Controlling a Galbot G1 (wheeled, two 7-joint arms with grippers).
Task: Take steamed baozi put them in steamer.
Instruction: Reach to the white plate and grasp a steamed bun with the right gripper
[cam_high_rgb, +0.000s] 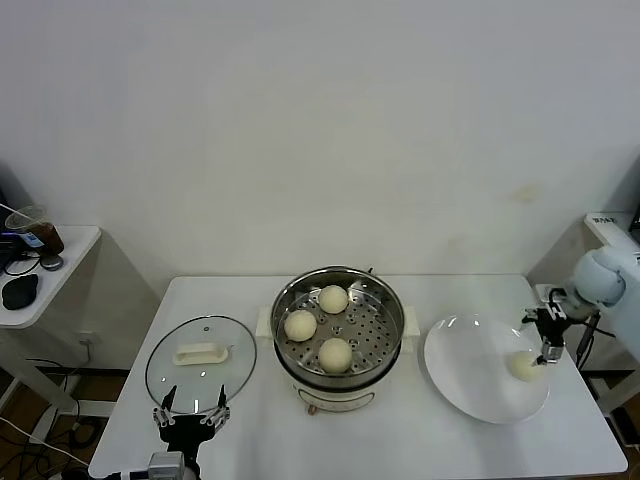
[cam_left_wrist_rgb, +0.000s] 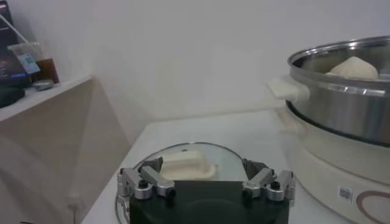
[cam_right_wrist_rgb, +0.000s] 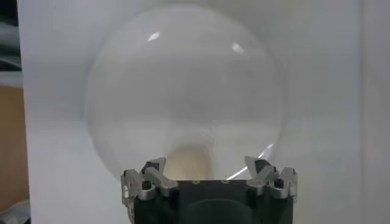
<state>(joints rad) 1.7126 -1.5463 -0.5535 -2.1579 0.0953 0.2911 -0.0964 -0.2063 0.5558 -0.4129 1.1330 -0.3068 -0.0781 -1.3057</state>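
Last baozi sits on the white plate — directly beneath the right gripper, jaws spread, nothing held. Three buns already in the steamer. Left gripper idles open by the glass lid — right arm far nearer.

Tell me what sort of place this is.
Probably a lab set up as a kitchen test bench: a plain white table against a bare wall, holding a shiny steel steamer on a cream pot base, a round glass lid and a flat white plate.
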